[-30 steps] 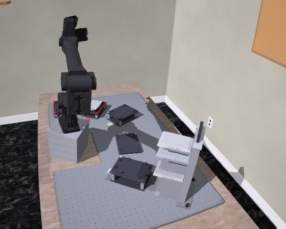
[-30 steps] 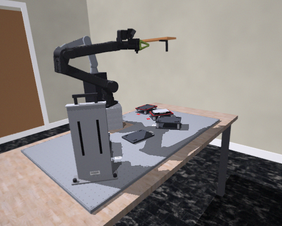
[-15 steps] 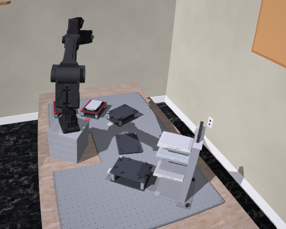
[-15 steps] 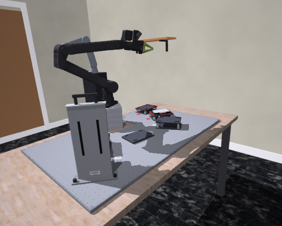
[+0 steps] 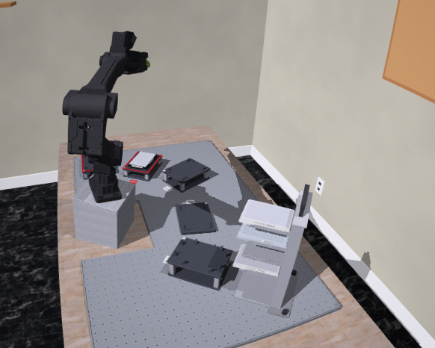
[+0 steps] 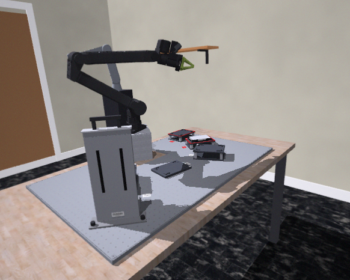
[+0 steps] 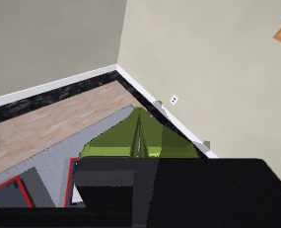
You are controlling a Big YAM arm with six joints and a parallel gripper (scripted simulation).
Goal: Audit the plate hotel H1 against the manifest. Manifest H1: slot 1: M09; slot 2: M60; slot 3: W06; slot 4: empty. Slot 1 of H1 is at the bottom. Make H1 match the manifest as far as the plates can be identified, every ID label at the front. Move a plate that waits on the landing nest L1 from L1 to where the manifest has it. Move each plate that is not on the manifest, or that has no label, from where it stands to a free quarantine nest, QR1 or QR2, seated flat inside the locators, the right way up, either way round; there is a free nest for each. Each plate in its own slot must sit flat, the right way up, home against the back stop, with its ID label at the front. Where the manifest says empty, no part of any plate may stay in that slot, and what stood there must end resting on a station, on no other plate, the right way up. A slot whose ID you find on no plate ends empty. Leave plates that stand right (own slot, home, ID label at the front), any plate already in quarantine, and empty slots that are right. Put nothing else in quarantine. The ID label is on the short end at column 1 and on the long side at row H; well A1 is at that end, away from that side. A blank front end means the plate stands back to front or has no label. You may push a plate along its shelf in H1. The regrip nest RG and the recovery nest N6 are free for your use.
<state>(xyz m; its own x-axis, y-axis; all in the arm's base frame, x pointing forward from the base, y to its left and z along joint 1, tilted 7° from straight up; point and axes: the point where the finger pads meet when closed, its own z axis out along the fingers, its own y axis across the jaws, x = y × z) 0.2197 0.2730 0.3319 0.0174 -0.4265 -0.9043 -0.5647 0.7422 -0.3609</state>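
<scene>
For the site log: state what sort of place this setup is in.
Likely a lab-automation bench in a plain room. A perforated grey breadboard on a wooden table carries a plate hotel stacked with white plates, several dark nests such as one beside it, and a black arm with its gripper shut, holding nothing.
</scene>
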